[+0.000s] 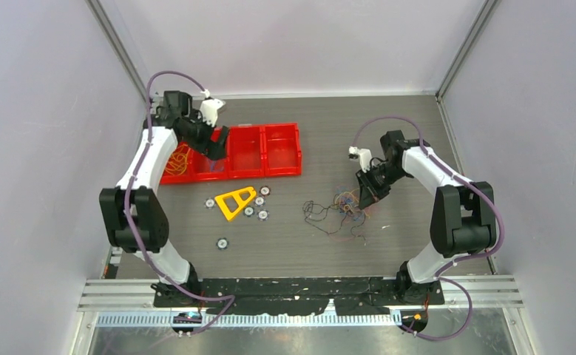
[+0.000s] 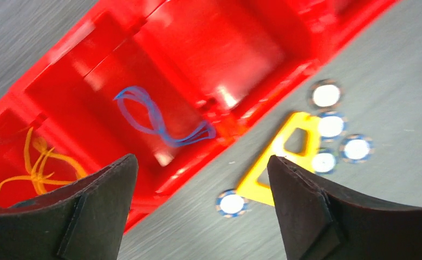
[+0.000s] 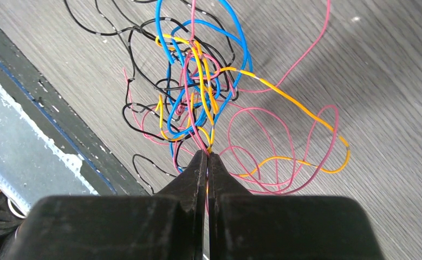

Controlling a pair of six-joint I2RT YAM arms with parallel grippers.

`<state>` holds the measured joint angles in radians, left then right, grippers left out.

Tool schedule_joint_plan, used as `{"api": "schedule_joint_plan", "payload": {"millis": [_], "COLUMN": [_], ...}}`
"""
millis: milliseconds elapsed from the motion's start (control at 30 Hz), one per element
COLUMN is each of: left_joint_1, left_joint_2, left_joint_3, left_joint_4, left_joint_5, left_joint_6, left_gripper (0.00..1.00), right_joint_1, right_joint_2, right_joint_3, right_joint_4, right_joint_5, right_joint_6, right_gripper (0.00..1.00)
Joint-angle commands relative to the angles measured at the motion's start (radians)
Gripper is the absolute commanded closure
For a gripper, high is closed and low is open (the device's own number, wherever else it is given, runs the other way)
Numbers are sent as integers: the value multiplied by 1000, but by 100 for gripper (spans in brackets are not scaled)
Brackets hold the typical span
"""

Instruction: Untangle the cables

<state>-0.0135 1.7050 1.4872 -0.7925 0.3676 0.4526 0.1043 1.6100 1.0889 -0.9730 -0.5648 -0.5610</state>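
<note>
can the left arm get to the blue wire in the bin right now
Probably yes. The left tool is open just above the red bin. The blue wire lies loose and alone in its compartment, and nothing covers it or stands between the two.

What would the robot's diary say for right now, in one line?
left gripper: open above red tray | tray holds: blue cable, orange cable, separate compartments | right gripper: shut on cable tangle

Pale lilac walls (image 1: 41,148), grey wood-grain tabletop (image 1: 329,111), aluminium corner posts (image 1: 119,46)
</note>
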Motion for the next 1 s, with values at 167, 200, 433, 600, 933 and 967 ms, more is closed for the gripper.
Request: {"api": "schedule_joint_plan", "payload": {"millis": [167,200,433,600,933,967], "left_joint_1": [-316,-357,-607,-710,-809,-808], "left_joint_2": [-335,-339,-177,-65,40,29], "left_joint_3": [-295,-328,-325,-285,-241,-236], "left_joint_4": [264,320,386,409,336,296], "left_joint_5": [403,409,364,313,136,115], "left_joint_6": [-82,-95,30,95,200,200], "left_gripper": [11,12,15,19,75,84], "right_joint_1": [89,97,125,127,129,128], "right_joint_2": [-51,-52,-74,-77,-73,-72], "right_joint_3": [51,55,67,69,74,71], "right_joint_4": [26,27,19,21,20,21], "right_joint_5": [-108,-115,-129,-132,-119,-108], "right_joint_6": [64,65,73,79,78,71], "right_gripper": [94,94,95,94,95,95]}}
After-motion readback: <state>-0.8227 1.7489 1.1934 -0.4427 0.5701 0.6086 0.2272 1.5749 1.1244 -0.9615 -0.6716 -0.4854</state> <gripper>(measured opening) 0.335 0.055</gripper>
